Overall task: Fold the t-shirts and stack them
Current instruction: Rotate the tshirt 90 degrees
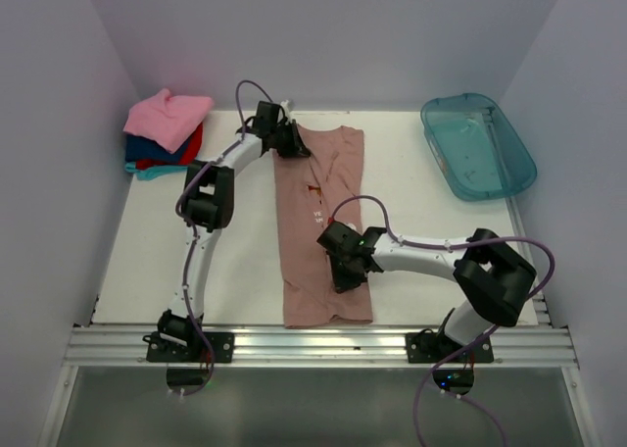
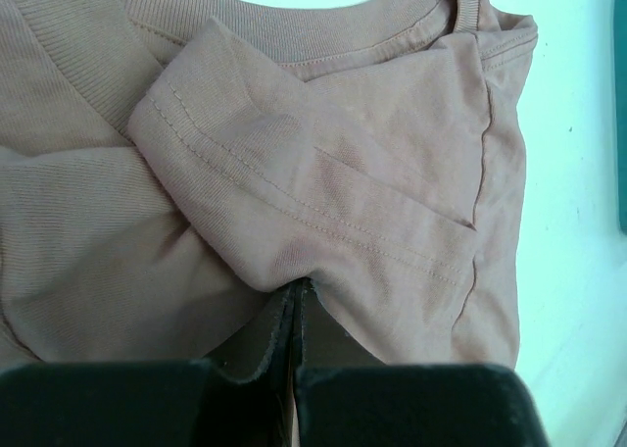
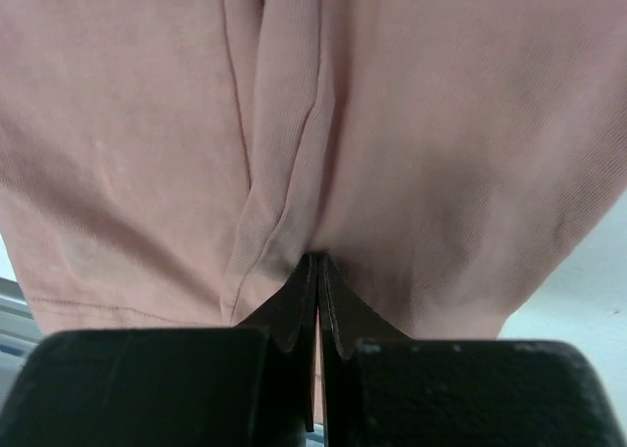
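Your left gripper (image 2: pixel 297 295) is pressed together, pinching a folded sleeve of the pink-brown tee (image 2: pixel 372 173), with the collar just beyond. Your right gripper (image 3: pixel 318 261) is clamped on a crease of the same tee, near its hem.

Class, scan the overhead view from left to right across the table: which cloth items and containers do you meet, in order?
In order: stack of folded tees → pink-brown tee → translucent teal tub.

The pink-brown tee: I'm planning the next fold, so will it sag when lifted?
Probably floppy: the pink-brown tee puckers where the left gripper and right gripper pinch it. Likely light: thin knit. The span between them may droop.
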